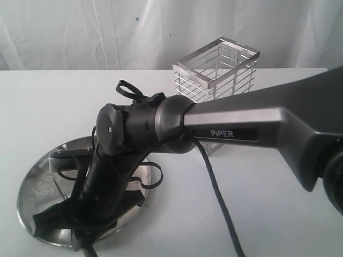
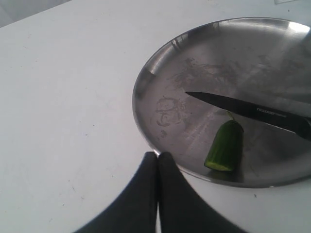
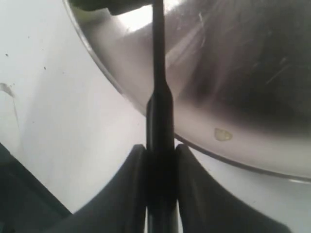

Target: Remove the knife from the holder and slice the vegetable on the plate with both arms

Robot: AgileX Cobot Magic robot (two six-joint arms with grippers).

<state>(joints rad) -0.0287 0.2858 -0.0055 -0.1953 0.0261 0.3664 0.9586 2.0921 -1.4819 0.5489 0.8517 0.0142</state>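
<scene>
The steel plate (image 2: 209, 63) holds a short dark green vegetable (image 2: 225, 145) piece with a pale cut face. The black knife (image 2: 243, 110) blade lies over the plate, just past the vegetable and close to its stem end. My right gripper (image 3: 161, 150) is shut on the knife's black handle, and the blade (image 3: 158, 48) runs out edge-on over the plate (image 3: 233, 73). My left gripper (image 2: 158, 155) is shut on nothing, its tips at the plate's near rim, beside the vegetable. In the exterior view the right arm (image 1: 107, 187) covers much of the plate (image 1: 35, 195).
The silver wire holder (image 1: 217, 72) stands behind the plate, towards the back of the white table (image 1: 268, 214). The long grey right arm link (image 1: 241, 126) crosses in front of it, with a black cable (image 1: 217, 193) hanging down. A small pale bit (image 3: 222, 134) lies on the plate.
</scene>
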